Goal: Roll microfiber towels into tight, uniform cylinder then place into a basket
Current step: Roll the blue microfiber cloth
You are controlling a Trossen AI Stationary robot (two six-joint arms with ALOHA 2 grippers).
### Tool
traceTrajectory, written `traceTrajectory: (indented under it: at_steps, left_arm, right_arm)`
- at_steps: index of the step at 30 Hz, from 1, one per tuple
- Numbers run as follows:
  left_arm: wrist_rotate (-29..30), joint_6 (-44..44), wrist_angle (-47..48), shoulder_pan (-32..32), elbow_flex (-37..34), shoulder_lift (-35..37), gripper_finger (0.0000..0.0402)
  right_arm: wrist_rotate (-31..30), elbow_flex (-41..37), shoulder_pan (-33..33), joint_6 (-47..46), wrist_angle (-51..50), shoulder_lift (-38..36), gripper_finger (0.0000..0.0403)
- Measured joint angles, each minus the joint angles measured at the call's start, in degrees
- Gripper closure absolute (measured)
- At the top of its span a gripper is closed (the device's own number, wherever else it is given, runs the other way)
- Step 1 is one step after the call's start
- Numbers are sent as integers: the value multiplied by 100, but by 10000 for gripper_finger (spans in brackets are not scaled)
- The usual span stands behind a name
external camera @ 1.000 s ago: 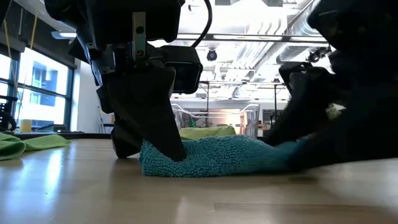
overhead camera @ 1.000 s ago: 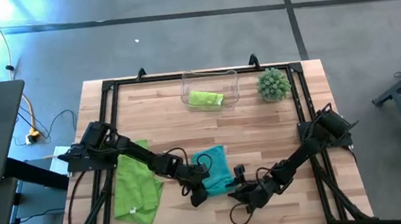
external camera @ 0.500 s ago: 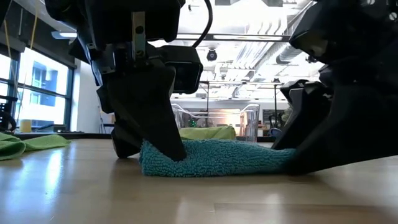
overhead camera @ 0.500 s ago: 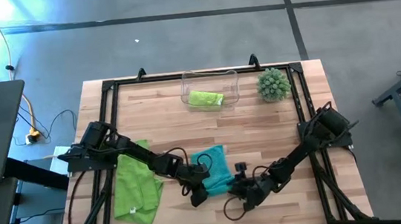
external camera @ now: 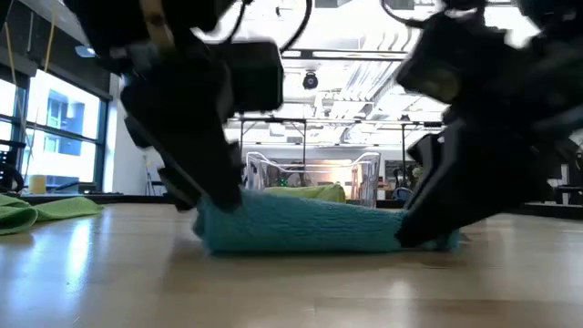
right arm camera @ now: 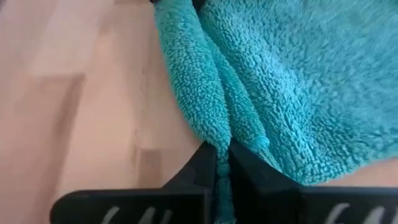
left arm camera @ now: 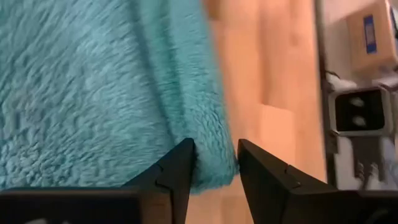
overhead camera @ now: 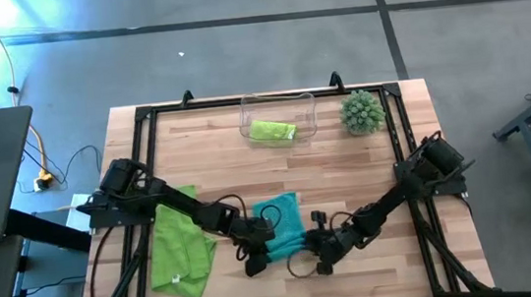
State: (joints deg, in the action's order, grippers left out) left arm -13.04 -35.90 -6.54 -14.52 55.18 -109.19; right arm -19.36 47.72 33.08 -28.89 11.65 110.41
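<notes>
Since the earlier frames, my right gripper (overhead camera: 308, 255) has come down to the table and pressed its fingers together on the near edge of the teal towel (overhead camera: 284, 226), while my left gripper (overhead camera: 255, 258) has loosened its hold on the opposite corner of that edge. From above, the teal towel lies at 6 o'clock on the table (overhead camera: 347, 174), flanked by both grippers; the right wrist view shows a fold of teal pile pinched tight between the two dark fingers (right arm camera: 205, 165), and the left wrist view shows the left fingers (left arm camera: 177, 171) spread a little, with the towel's corner lying loose between them. A loose lime green towel (overhead camera: 179, 248) lies at 8 o'clock, just beside the left arm, apart from the teal one. The basket (overhead camera: 277, 118) stands at 12 o'clock holding one rolled lime green towel (overhead camera: 272, 130); a spiky plant ball (overhead camera: 363, 112) sits at 1 o'clock, near the basket. My judgement: the roll of the teal towel is only starting. With one end clamped and the other slack, the edge may turn unevenly, giving a cone, not a cylinder. The pinch also takes a thin fold only, so it could slip out under tension, and the sliding cloth could bunch on the wood.
</notes>
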Motion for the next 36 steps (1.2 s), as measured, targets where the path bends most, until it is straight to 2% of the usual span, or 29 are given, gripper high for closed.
traceTrajectory:
  at_steps: [8,12,15,18,21,23,36]
  left_arm:
    - [197,1111,402,-176,11,580,277]
    - [643,1814,312,-506,15,731,277]
    - [1354,2470,233,-857,17,711,277]
    - [2445,3042,194,-1215,24,550,277]
    - [3536,3357,41,-1468,21,364,277]
    - [3938,3384,-110,-1540,22,271,277]
    - [4207,3259,-498,-1362,28,-213,238]
  right_arm:
    - [1740,-11,-567,-906,-23,-275,400]
    - [2335,-11,-869,-1551,-30,-295,401]
    - [2640,-13,-1069,-1909,-25,-295,402]
    - [2972,-26,-1244,-2151,-8,-295,402]
    - [3224,-28,-1389,-2292,-30,-295,402]
    - [3370,-28,-1478,-2453,-29,-295,402]
    - [3859,-31,-1862,-2677,-62,-297,402]
